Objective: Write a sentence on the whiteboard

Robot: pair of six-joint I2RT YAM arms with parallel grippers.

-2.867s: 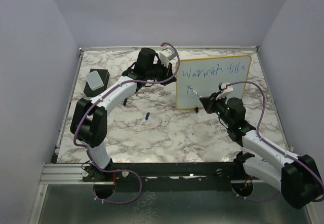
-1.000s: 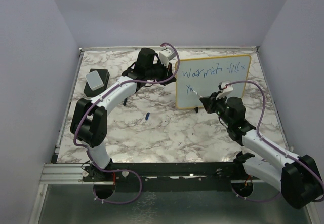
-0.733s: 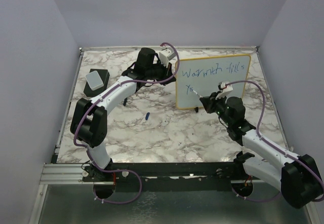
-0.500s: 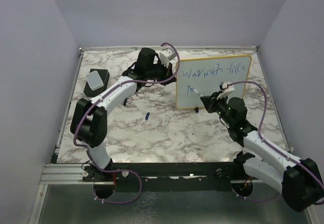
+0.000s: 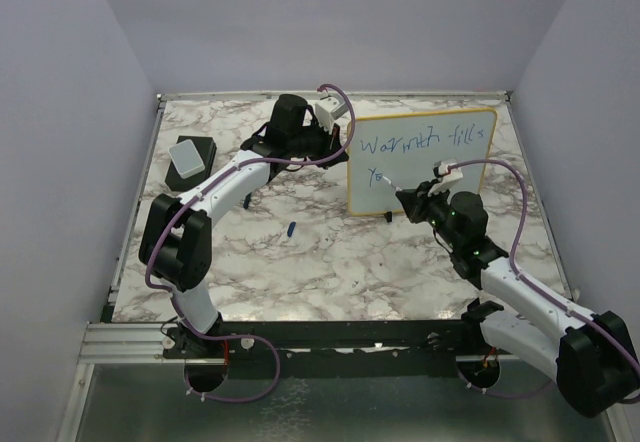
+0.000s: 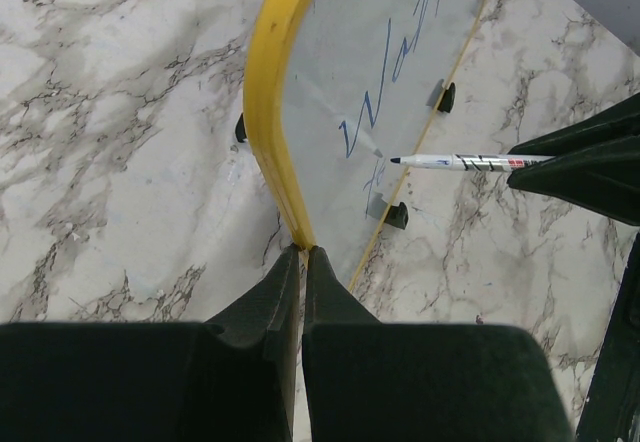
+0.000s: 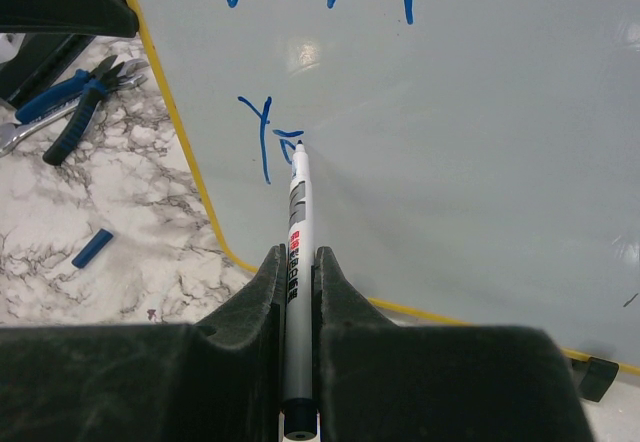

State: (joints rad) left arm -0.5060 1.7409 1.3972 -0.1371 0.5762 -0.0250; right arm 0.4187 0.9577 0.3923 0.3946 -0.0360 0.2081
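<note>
The whiteboard (image 5: 430, 167) stands upright on the marble table, yellow-framed, with black feet. Blue writing (image 5: 425, 143) reads "Warmth fills" on the top line and "Yo" starts the second line (image 7: 268, 137). My left gripper (image 6: 302, 254) is shut on the board's yellow top-left edge (image 6: 268, 102). My right gripper (image 7: 298, 257) is shut on a white marker (image 7: 296, 212) whose tip touches the board just right of the "Y". The marker also shows in the left wrist view (image 6: 470, 161). The board fills most of the right wrist view (image 7: 450, 162).
A grey-topped black eraser block (image 5: 190, 157) lies at the back left. A blue marker cap (image 5: 290, 228) lies on the table in front of the board, also in the right wrist view (image 7: 92, 247). Blue-handled pliers (image 7: 70, 117) lie left of the board.
The right gripper has moved the marker a little to the right along the second line, and a small stroke has appeared after the "Y". The left arm has not moved.
</note>
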